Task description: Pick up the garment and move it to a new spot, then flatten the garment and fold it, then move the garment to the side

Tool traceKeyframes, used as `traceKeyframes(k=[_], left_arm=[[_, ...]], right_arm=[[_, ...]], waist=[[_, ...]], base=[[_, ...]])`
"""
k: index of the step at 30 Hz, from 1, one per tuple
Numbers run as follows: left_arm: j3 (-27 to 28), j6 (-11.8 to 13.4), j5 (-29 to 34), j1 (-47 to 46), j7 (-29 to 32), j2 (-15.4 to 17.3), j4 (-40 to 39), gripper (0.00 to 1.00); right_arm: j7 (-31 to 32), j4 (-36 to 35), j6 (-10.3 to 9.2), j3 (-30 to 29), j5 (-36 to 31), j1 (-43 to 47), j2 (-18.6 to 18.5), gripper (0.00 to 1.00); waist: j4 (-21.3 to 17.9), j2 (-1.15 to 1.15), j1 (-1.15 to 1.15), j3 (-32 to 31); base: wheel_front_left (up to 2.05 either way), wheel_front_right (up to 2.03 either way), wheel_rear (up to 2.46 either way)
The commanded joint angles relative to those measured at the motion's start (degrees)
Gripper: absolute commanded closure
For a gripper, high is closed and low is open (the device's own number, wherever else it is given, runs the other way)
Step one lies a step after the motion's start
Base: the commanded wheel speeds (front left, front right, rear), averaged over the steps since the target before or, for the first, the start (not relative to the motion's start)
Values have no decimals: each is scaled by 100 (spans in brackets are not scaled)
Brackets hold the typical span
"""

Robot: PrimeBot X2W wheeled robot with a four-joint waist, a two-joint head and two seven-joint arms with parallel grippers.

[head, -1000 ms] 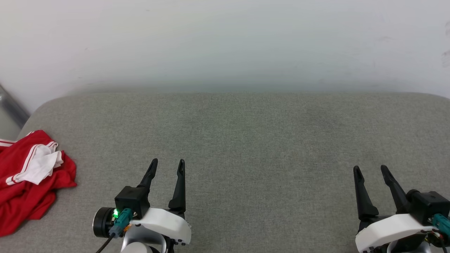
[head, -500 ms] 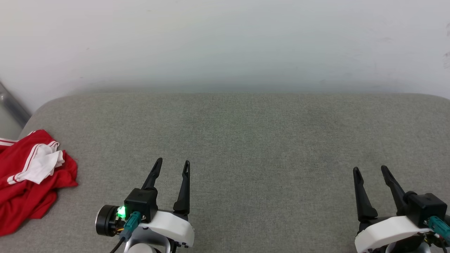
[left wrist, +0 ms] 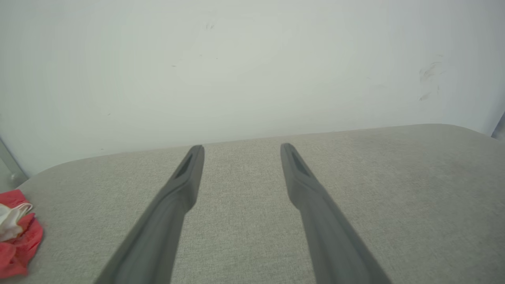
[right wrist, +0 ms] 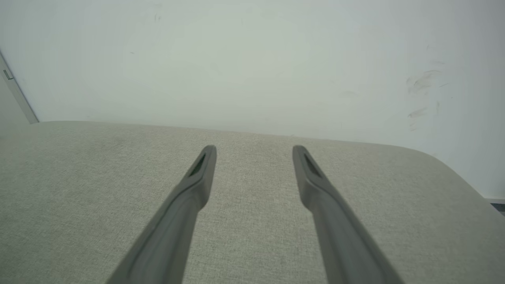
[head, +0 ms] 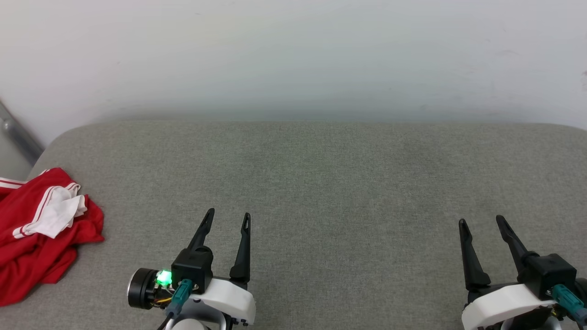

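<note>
**Head view.** A grey upholstered surface (head: 321, 183) is recorded, with a pale wall (head: 293, 55) behind its far edge. The garment (head: 32, 261) lies crumpled at the surface's left end, red with a white, stripe-trimmed sleeve bunched on top. Its left part is cut off by the frame, and any print is lost in the folds. The left gripper (head: 229, 214) is held over the front-left part of the surface, jaws apart with nothing between them, well clear of the garment. A green light (head: 163, 277) is lit on its wrist. The right gripper (head: 480, 220) is held over the front-right part, jaws likewise apart and empty, its wrist partly cut off. Height above the surface cannot be judged. A metal strip (head: 18, 137) is noted beyond the surface's far-left corner, mostly out of frame.

**Left wrist view.** The left gripper's fingers (left wrist: 185, 185) are spread over bare surface, and their near lengths are blurred. Only a red-and-white fragment of the garment is seen at the surface's left edge.

**Right wrist view.** The right gripper's fingers (right wrist: 197, 177) are spread over bare surface. Faint scuff marks (right wrist: 422, 83) are noted on the wall above the surface's rounded far-right corner.
</note>
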Motion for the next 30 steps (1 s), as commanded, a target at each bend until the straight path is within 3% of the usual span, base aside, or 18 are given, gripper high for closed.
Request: traceKeyframes(k=[1, 14, 30], left_arm=[[2, 26, 49, -61, -44, -3, 19, 0], [104, 55, -102, -143, -32, -37, 199, 0], [454, 151, -244, -230, -32, -27, 202, 0]], right_arm=[[-38, 12, 0, 1, -28, 46, 18, 0], [-78, 29, -1, 21, 115, 31, 18, 0], [-65, -84, -1, 326, 255, -140, 16, 0]], waist=[[6, 0, 0, 3], [349, 0, 0, 15], [1830, 0, 0, 171]], base=[[0, 0, 0], [0, 0, 0], [0, 0, 0]])
